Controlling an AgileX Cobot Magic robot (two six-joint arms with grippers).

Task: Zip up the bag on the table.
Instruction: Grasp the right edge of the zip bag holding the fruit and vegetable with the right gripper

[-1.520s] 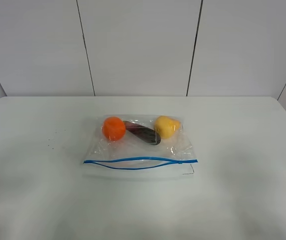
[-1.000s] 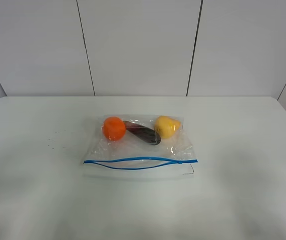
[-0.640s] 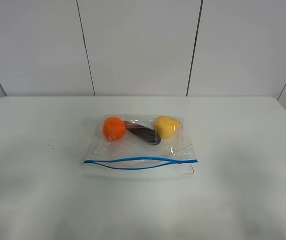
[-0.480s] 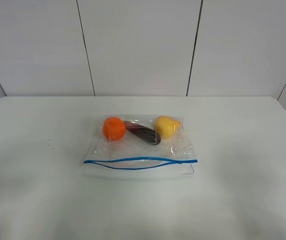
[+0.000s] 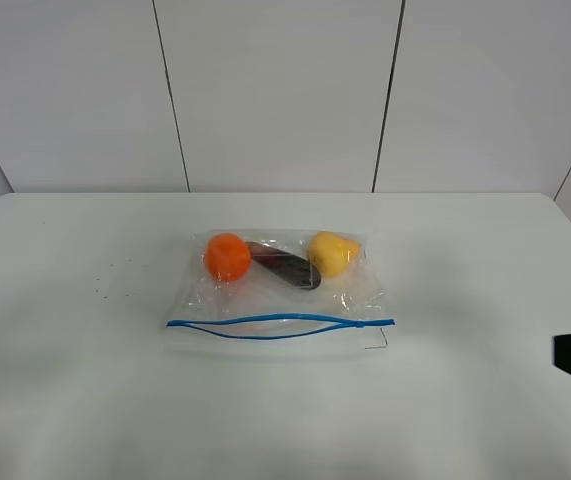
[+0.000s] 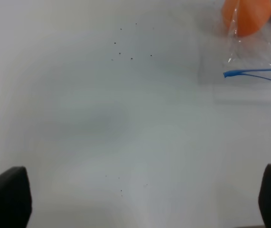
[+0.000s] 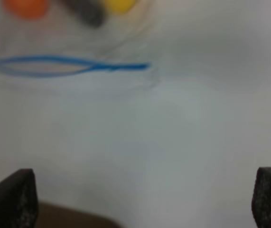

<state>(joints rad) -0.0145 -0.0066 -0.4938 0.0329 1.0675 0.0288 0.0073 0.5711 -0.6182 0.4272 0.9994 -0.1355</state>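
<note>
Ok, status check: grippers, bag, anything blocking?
Left gripper and right gripper open, empty, short of the bag. Zipper strip gaping, not zipped. Nothing blocking the approach.

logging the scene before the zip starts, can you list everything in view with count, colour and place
table: 1, white, under everything
bag: 1, clear, flat mid-table
zipper strip: 1, blue, bag's near edge, lines bowed apart
orange ball: 1, orange, inside bag, left
dark oblong item: 1, dark, inside bag, middle
yellow fruit: 1, yellow, inside bag, right
specks: several, dark, on table left of bag
wall panels: several, white, behind table
left tool: 1, black, fingertips wide apart, over table left of bag
right tool: 1, black, fingertips wide apart, over table near bag's right end
</note>
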